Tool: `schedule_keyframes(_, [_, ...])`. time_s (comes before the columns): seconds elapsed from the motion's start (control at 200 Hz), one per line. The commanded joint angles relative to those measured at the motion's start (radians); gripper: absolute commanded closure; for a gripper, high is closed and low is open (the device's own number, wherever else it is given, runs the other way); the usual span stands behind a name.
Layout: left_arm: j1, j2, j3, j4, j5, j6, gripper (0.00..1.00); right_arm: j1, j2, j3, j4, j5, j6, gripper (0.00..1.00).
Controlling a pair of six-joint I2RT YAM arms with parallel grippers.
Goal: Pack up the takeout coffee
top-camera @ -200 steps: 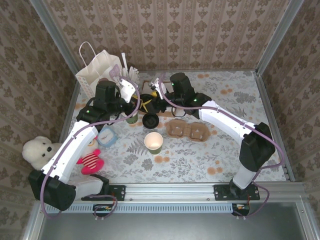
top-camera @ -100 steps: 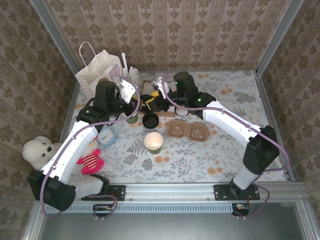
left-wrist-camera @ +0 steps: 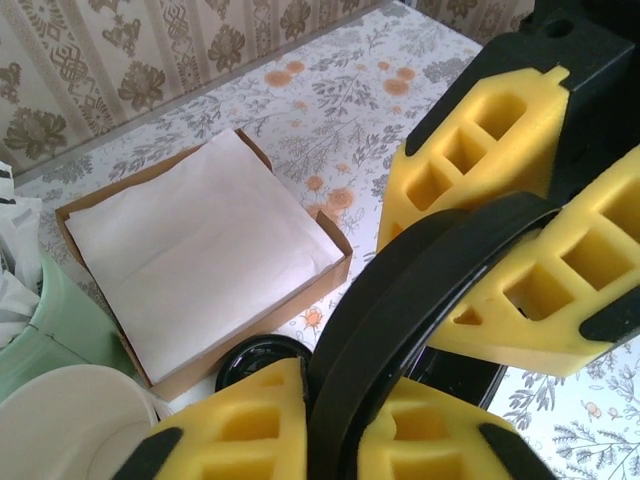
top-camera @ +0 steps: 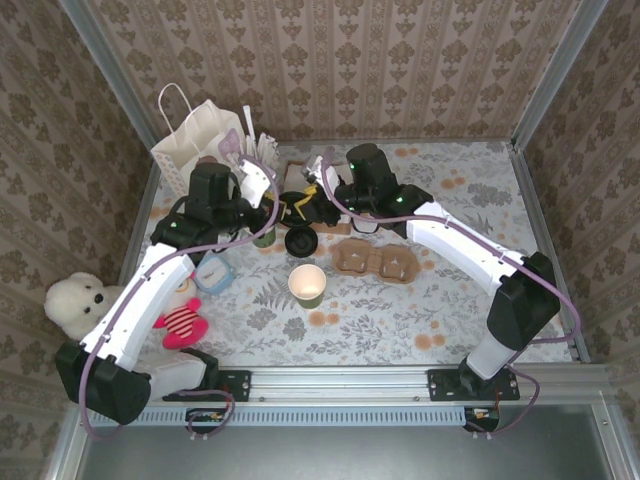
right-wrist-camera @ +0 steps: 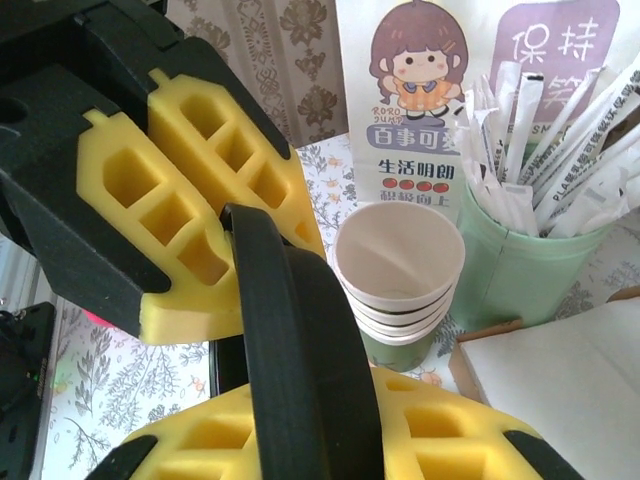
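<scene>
A black plastic lid (left-wrist-camera: 420, 270) hangs edge-on above the table with both grippers clamped on it from opposite sides. My left gripper (left-wrist-camera: 340, 400) is shut on its near rim. My right gripper (right-wrist-camera: 320, 400) is shut on the same lid (right-wrist-camera: 290, 320), which seems to have two nested rims. From above, the left gripper (top-camera: 283, 207) and right gripper (top-camera: 305, 205) meet nose to nose. A lidless olive-green cup (top-camera: 307, 283) stands alone nearer the front. A lidded takeout coffee is out of view.
Another black lid (top-camera: 300, 241) lies on the table under the grippers. Behind stand stacked cups (right-wrist-camera: 400, 270), a straw cup (right-wrist-camera: 530, 250), a napkin box (left-wrist-camera: 200, 250) and a paper bag (top-camera: 200, 135). A cardboard carrier (top-camera: 375, 260) sits right; toys (top-camera: 75, 300) sit left.
The right arm's wrist has edged slightly right and back. The right gripper has closed on the lid, the left gripper stays closed on it, and the left arm has barely moved.
</scene>
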Motion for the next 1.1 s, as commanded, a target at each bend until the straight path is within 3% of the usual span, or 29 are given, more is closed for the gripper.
schedule_keyframes(0.0, [0.02,-0.097,0.001,-0.01,0.096,-0.037,0.68,0.006,-0.035,0.049,-0.07,0.078,-0.117,0.92])
schedule_keyframes(0.155, [0.124,-0.241,-0.093,0.062,0.266,-0.133,0.26,0.032,-0.053,0.071,-0.072,0.213,-0.279,0.92])
schedule_keyframes(0.29, [0.22,-0.306,-0.13,0.098,0.291,-0.254,0.0,0.091,-0.056,0.099,-0.091,0.308,-0.534,0.93])
schedule_keyframes(0.455, [0.329,-0.282,-0.091,0.082,0.338,-0.419,0.0,0.188,-0.065,0.082,-0.014,0.455,-0.917,0.93])
schedule_keyframes(0.635, [0.378,-0.213,0.051,-0.174,0.275,-0.422,0.0,0.253,-0.075,-0.007,0.118,0.515,-1.343,0.96])
schedule_keyframes(0.855, [0.385,-0.155,0.158,-0.424,0.229,-0.3,0.0,0.273,-0.105,-0.056,0.153,0.395,-1.595,0.97])
schedule_keyframes(1.095, [0.382,-0.135,0.225,-0.579,0.414,-0.081,0.05,0.274,-0.165,-0.178,0.278,0.176,-1.825,0.95])
